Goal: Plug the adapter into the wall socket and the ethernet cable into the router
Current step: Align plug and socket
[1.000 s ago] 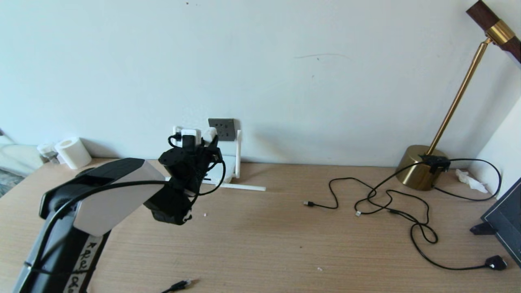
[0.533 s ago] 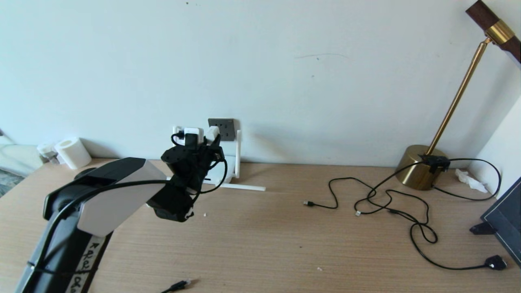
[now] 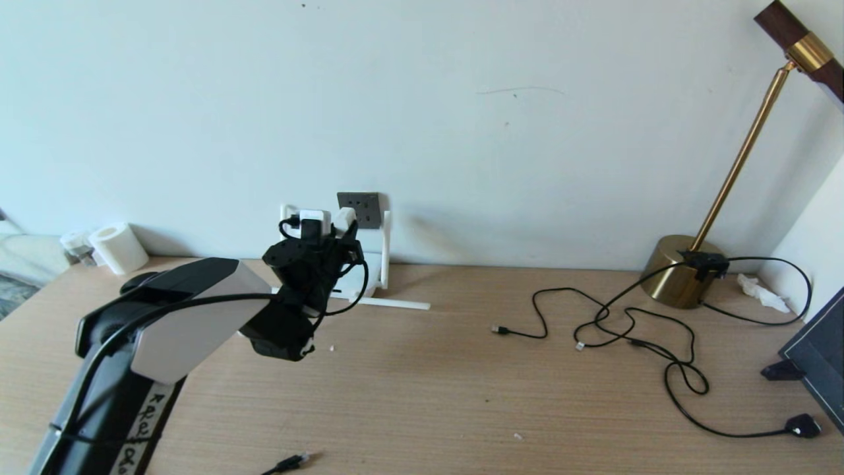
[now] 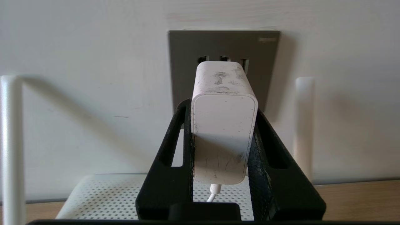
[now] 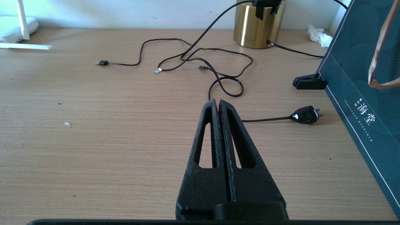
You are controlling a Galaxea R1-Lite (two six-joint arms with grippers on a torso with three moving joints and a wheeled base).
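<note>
My left gripper (image 4: 223,106) is shut on the adapter (image 4: 223,125), a white block with its thin cord hanging below. It holds the block straight in front of the dark grey wall socket (image 4: 187,68), covering the lower holes. Whether the prongs touch the plate is hidden. In the head view the adapter (image 3: 344,217) sits just left of the wall socket (image 3: 361,209). The white router (image 4: 103,197) lies under the gripper, two antennas upright and another flat to the right. The ethernet cable (image 3: 290,463) end lies at the table's near edge. My right gripper (image 5: 217,101) is shut, with nothing in it, above bare table.
A brass lamp base (image 3: 679,270) stands at the back right, with thin black cables (image 3: 626,330) looping across the table and a black two-pin plug (image 5: 306,114). A dark box (image 5: 359,93) stands at the right edge. A toilet roll (image 3: 119,247) lies at the back left.
My left gripper has edged slightly right and toward the wall with the adapter in it. Everything else is as before.
</note>
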